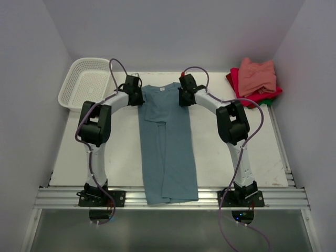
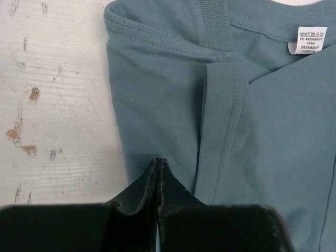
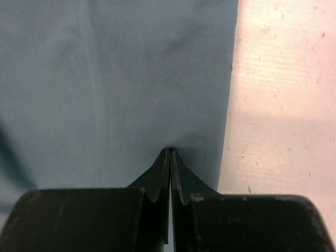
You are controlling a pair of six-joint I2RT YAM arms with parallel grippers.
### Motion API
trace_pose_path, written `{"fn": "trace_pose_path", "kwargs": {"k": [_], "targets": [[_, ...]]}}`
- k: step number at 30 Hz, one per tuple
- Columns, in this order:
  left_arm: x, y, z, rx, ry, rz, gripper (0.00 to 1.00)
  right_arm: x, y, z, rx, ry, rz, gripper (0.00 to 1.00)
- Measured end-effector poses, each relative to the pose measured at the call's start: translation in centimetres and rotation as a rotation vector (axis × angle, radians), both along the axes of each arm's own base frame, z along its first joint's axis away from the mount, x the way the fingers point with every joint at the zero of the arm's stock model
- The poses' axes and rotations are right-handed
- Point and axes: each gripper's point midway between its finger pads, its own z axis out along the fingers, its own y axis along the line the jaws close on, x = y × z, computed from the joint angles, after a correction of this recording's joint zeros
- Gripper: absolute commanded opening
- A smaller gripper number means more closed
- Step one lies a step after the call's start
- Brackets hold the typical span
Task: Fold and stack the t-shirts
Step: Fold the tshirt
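1. Here, the teal-blue t-shirt (image 1: 167, 147) lies flat in the middle of the surface (image 1: 115, 157). It is folded lengthwise into a long strip, with its collar (image 2: 215, 21) at the far end and its hem reaching the near edge between the arm bases.
2. In the left wrist view you see a sleeve folded in over the shirt's front, and a white label (image 2: 311, 40) inside the collar.
3. Your left hand (image 1: 135, 97) sits at the shirt's far left corner. Its fingers are pressed together with the tips on the cloth, just inside the shirt's left edge. You cannot tell whether any cloth is caught between them.
4. Your right hand (image 3: 170, 152) sits at the shirt's far right corner, also fully closed. The cloth puckers where it meets the tips, so this hand has a pinch of the shirt near its right edge.
5. Well to the right of the shirt's collar end, a folded salmon-pink t-shirt (image 1: 257, 76) tops a stack, with a red t-shirt (image 1: 237, 84) beneath it and a sliver of a green t-shirt (image 1: 268, 102) at the bottom.
6. Left of the shirt's collar end, beyond the left hand, stands the white mesh basket (image 1: 68, 86).
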Motion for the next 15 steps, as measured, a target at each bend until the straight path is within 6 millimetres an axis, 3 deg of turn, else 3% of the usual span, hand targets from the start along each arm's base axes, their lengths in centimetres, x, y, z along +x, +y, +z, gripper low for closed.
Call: {"fn": "trace_pose_path", "kwargs": {"k": [3, 10, 15], "targets": [[0.7, -0.3, -0.9, -0.002, 0.007, -0.010, 0.00, 1.1, 0.0, -0.2, 0.015, -0.005, -0.008, 0.00], [6.1, -2.8, -0.6, -0.060, -0.065, -0.066, 0.00, 3.7, -1.0, -0.3, 0.046, -0.025, -0.061, 0.00], [9.0, -4.4, -0.4, -0.106, -0.104, -0.108, 0.00, 4.8, -2.9, -0.2, 0.012, -0.041, -0.139, 0.00]]}}
